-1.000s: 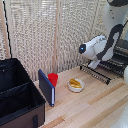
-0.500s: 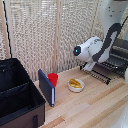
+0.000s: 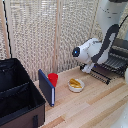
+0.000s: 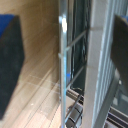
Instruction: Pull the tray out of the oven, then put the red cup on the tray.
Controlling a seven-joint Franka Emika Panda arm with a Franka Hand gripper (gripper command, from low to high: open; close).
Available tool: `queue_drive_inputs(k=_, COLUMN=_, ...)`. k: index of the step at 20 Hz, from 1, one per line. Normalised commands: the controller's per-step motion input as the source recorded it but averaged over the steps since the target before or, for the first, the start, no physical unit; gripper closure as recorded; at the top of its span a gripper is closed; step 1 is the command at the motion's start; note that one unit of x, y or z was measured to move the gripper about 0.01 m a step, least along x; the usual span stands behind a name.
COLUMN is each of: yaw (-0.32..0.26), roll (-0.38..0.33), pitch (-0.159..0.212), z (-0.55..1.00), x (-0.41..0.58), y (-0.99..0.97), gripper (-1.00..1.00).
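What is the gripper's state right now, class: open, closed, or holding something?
Gripper: open; it is down by the oven door.

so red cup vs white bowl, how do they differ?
The red cup is bright red, tall and tapered; the white bowl is white, low and wider. The bowl holds something yellow; the cup's inside can't be made out. The cup stands against the blue panel; the bowl sits apart. Both stand upright on the wooden table.

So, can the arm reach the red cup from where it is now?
Probably yes: the red cup stands uncovered on the table, open from above, though the blue panel stands close beside it.
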Motion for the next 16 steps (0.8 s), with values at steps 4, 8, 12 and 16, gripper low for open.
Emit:
queue_drive_inputs(k=4, yaw=-0.023, roll=0.064, pitch=0.014, z=0.48, x=0.261, y=0.2, gripper=-1.0)
queue_drive_inputs(k=8, yaw=-0.08, roll=0.068, pitch=-0.005, z=0.7, x=0.375, y=0.37, gripper=-1.0)
queue_drive_inputs(k=12, yaw=-0.143, roll=0.03, pitch=-0.042, z=0.72, x=0.325, y=0.46, gripper=-1.0)
queue_drive_inputs(k=16, yaw=-0.166, roll=0.067, pitch=-0.068, z=0.6, x=0.235, y=0.4, gripper=-1.0)
